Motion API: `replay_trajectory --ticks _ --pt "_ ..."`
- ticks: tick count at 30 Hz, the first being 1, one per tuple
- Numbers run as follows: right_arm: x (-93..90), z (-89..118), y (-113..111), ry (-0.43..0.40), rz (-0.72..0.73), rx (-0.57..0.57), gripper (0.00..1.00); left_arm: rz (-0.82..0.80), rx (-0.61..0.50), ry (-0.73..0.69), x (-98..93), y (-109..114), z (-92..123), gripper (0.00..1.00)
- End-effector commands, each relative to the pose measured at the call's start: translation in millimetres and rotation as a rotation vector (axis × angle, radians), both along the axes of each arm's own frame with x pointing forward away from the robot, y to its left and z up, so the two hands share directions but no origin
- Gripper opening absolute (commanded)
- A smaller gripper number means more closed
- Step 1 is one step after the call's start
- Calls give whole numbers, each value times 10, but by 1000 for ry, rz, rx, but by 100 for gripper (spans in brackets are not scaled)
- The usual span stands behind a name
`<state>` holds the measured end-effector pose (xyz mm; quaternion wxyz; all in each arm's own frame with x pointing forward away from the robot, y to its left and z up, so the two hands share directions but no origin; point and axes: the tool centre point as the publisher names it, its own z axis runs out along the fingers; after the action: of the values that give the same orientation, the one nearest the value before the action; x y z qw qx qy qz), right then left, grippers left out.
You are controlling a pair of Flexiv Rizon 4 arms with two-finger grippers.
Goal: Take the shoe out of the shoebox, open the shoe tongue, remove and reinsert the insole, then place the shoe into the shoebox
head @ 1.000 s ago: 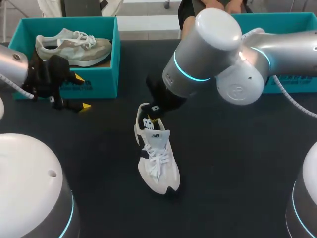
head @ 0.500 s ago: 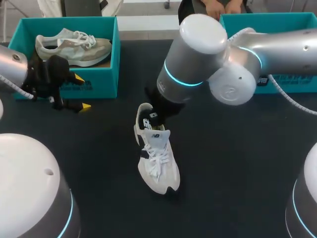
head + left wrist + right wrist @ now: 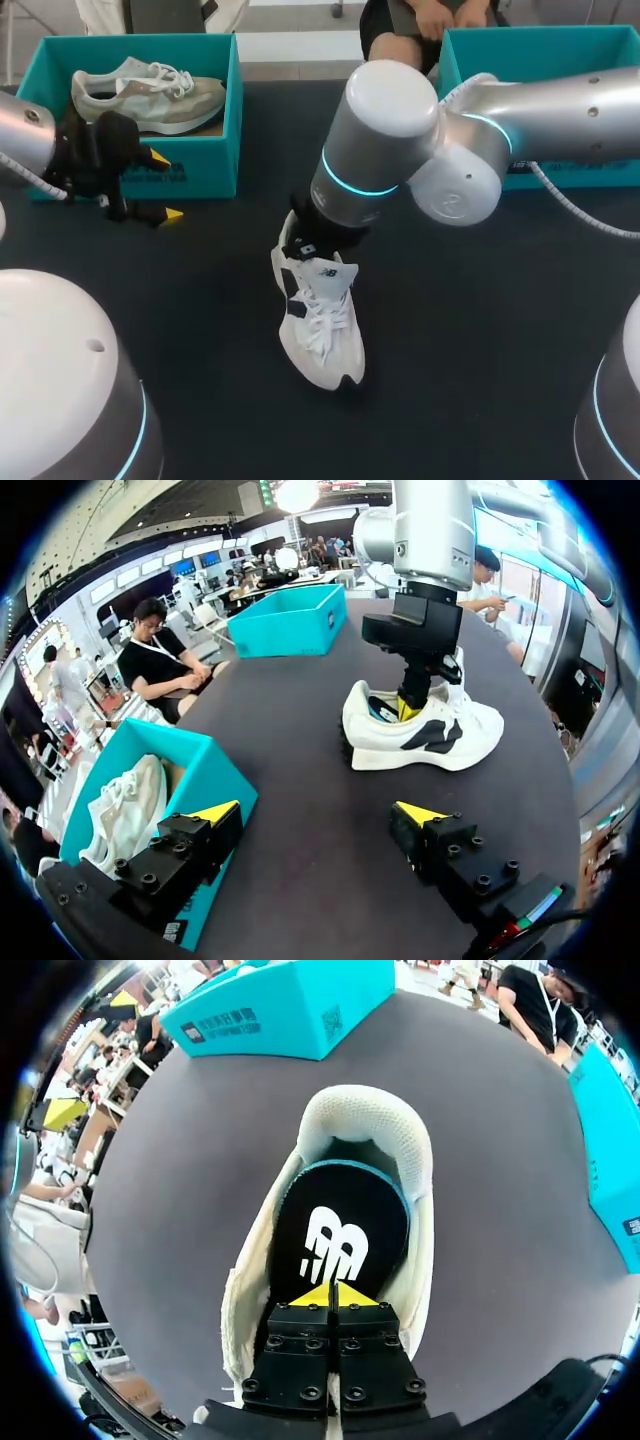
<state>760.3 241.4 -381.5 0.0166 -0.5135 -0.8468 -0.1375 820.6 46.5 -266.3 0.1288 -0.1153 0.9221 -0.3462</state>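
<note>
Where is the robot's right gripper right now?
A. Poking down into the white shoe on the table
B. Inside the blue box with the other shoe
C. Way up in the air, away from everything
A: the right gripper has its yellow tips down inside the opening of the white shoe, right at the black insole.

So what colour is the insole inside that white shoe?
The insole is black with a white logo and a teal rim; the right wrist view shows it best.
</note>
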Motion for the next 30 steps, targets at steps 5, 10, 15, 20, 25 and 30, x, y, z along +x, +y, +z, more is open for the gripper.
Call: replay_trajectory --ticks 5,10,15,20,25,30 --pt "41 -178 148 47 7 -49 0 2 4 0 -12 -2 4 100" --pt "-2 23 93 25 -33 -96 0 2 4 0 -12 -2 4 100" --pt "66 181 92 -8 -37 -121 0 2 4 0 -12 -2 4 100" --pt "195 123 131 -21 -25 -122 0 2 4 0 -12 -2 4 100" --pt "308 9 154 -46 -42 -156 0 2 4 0 -12 -2 4 100" --pt "358 -106 178 -72 -83 -176 0 2 4 0 -12 -2 4 100"
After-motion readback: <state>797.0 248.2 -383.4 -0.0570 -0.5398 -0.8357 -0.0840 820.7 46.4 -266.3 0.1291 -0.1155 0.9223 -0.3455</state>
